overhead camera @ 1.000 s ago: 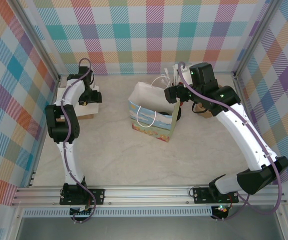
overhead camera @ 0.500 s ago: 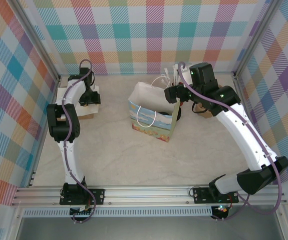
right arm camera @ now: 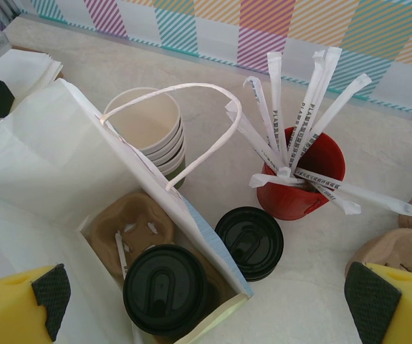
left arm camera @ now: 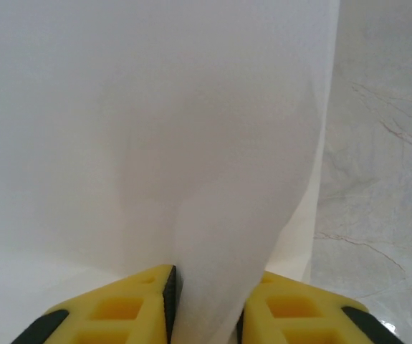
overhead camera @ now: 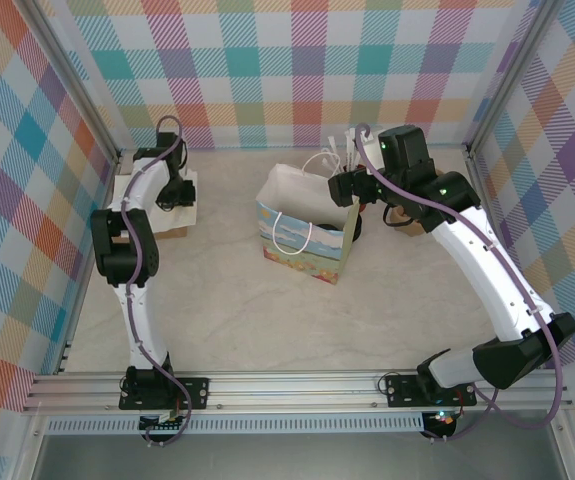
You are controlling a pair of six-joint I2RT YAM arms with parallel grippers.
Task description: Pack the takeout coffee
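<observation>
While the coffee [right arm camera: 164, 290] sits inside the bag [right arm camera: 41, 165] under our spread right pincer [right arm camera: 207, 295], we should lift the paper [left arm camera: 155, 143] pinched by our left pincer [left arm camera: 206, 290] gently, peeling one sheet.

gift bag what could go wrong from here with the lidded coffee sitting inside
1. The right gripper hangs open just above the gift bag, near its looped handle. A careless move might snag the handle and tip the bag, along with the takeout coffee in its cardboard carrier.
2. The left gripper pinches a thin white paper sheet, which could tear or slip if it is carried.
</observation>
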